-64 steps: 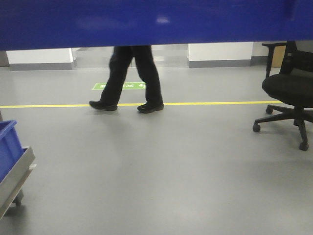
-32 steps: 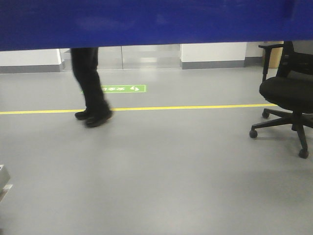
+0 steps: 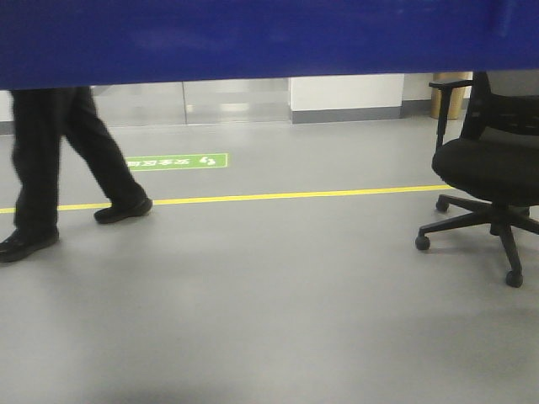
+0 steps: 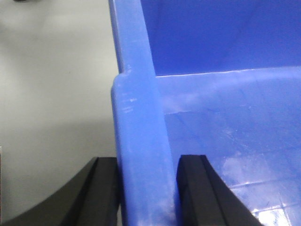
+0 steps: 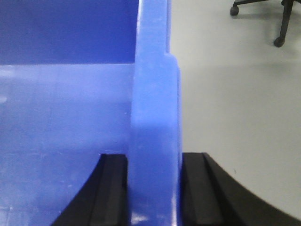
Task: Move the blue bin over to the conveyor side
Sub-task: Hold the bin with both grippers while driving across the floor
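Now | left tool (image 4: pixel 148 162), right tool (image 5: pixel 154 157): clamped | blue bin (image 4: pixel 225 108): thick glossy rim

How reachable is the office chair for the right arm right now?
Probably not: the right gripper is shut on the blue bin wall, so it is occupied, and the office chair stands apart across the floor.

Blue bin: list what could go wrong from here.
1. A person is mid-stride ahead on the left; driving on could bring a collision.
2. The office chair stands ahead on the right and could be struck.
3. The left claw and right claw pinch only the walls of the blue bin; it might slip or tilt.
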You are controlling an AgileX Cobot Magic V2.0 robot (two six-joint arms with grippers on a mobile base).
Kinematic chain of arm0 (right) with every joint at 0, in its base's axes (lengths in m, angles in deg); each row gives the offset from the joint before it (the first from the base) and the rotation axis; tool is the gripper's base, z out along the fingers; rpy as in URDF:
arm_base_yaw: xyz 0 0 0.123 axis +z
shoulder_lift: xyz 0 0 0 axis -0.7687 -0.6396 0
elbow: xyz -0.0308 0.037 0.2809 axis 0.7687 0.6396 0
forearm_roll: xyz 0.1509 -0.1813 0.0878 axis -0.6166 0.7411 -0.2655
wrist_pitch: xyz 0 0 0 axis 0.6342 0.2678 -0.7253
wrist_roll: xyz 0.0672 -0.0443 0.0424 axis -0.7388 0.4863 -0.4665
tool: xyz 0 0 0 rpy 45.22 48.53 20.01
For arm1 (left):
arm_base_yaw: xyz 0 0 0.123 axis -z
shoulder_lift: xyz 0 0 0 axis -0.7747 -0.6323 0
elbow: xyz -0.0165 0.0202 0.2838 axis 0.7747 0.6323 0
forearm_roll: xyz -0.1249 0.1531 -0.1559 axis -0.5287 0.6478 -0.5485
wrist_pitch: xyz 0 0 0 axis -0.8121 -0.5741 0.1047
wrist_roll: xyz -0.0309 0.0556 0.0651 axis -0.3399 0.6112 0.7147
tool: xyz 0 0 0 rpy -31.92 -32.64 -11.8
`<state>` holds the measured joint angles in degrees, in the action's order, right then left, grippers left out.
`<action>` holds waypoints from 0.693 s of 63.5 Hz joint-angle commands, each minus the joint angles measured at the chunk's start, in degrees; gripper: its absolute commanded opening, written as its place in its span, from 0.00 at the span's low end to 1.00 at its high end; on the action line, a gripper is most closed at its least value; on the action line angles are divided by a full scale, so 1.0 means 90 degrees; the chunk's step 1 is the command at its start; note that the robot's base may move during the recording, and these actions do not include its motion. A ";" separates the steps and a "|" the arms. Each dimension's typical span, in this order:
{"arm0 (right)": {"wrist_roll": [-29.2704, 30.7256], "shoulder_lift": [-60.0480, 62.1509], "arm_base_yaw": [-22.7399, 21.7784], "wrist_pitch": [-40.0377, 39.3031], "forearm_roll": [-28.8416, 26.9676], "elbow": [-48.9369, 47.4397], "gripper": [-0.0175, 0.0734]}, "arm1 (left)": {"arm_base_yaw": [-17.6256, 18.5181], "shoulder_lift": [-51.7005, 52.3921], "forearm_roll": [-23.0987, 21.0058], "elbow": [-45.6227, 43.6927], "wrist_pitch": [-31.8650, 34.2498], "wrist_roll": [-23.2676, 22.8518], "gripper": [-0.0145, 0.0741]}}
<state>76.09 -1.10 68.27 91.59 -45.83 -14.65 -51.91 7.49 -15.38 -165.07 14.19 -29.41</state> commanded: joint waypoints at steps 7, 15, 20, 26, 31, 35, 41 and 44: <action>0.0064 0.0136 -0.0006 -0.0941 0.0158 -0.0075 0.12 | 0.0028 0.0162 -0.0127 -0.0109 0.0568 0.0103 0.14; 0.0064 0.0136 -0.0006 -0.1192 0.0158 -0.0075 0.12 | 0.0028 0.0162 -0.0127 -0.0109 0.0568 0.0103 0.14; 0.0064 0.0136 -0.0006 -0.1249 0.0158 -0.0075 0.12 | 0.0028 0.0162 -0.0127 -0.0109 0.0568 0.0103 0.14; 0.0064 0.0136 -0.0006 -0.1383 0.0158 -0.0075 0.12 | 0.0028 0.0162 -0.0127 -0.0109 0.0583 0.0103 0.14; 0.0064 0.0136 -0.0006 -0.1519 0.0158 -0.0075 0.12 | 0.0028 0.0162 -0.0127 -0.0109 0.0636 0.0103 0.14; 0.0064 0.0136 -0.0006 -0.1625 0.0158 -0.0075 0.12 | 0.0028 0.0162 -0.0127 -0.0109 0.0733 0.0103 0.14; 0.0064 0.0136 -0.0006 -0.1736 0.0158 -0.0075 0.12 | 0.0028 0.0162 -0.0127 -0.0109 0.0746 0.0103 0.14; 0.0064 0.0136 -0.0006 -0.1778 0.0158 -0.0075 0.12 | 0.0028 0.0162 -0.0127 -0.0109 0.0746 0.0103 0.14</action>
<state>76.09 -1.10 68.27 83.41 -45.49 -14.55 -51.91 7.49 -14.60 -165.03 15.78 -29.52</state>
